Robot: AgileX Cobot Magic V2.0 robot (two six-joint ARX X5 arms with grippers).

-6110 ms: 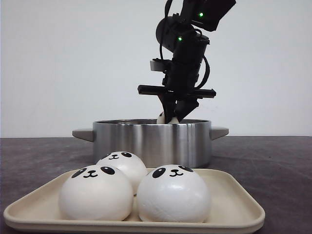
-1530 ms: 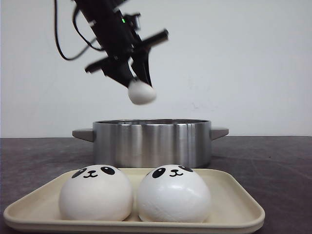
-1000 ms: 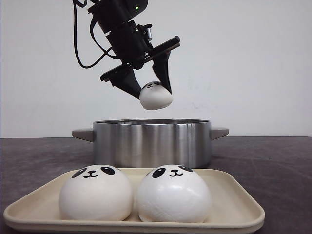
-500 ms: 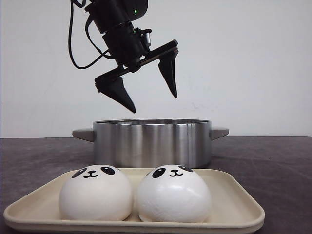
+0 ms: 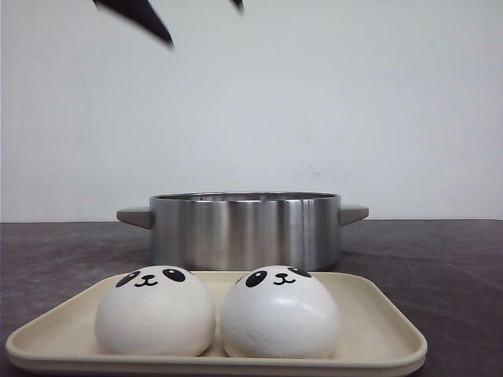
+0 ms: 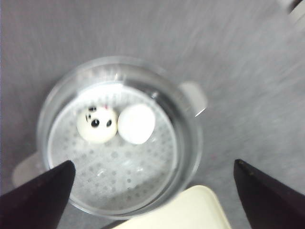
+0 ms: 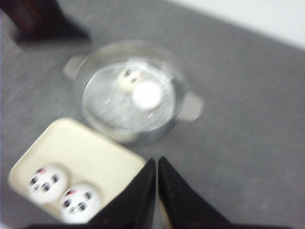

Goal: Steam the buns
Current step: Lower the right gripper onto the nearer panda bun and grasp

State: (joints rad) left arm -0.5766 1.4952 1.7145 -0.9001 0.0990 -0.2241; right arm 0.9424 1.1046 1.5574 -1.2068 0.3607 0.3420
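Observation:
Two white panda-faced buns sit side by side on the cream tray at the front. Two more buns lie in the steel pot on its perforated steamer plate, touching each other: one face-up, one showing plain white. My left gripper is open and empty, high above the pot; only its fingertips show at the top of the front view. My right gripper is shut and empty, high over the tray's edge beside the pot, and is out of the front view.
The pot has two side handles and stands behind the tray on the dark grey table. A dark arm part shows beyond the pot in the right wrist view. A white wall is behind.
My left gripper carried a bun over the pot, opened and dropped it in, then rose almost out of the front view. The tray went from three buns to two.

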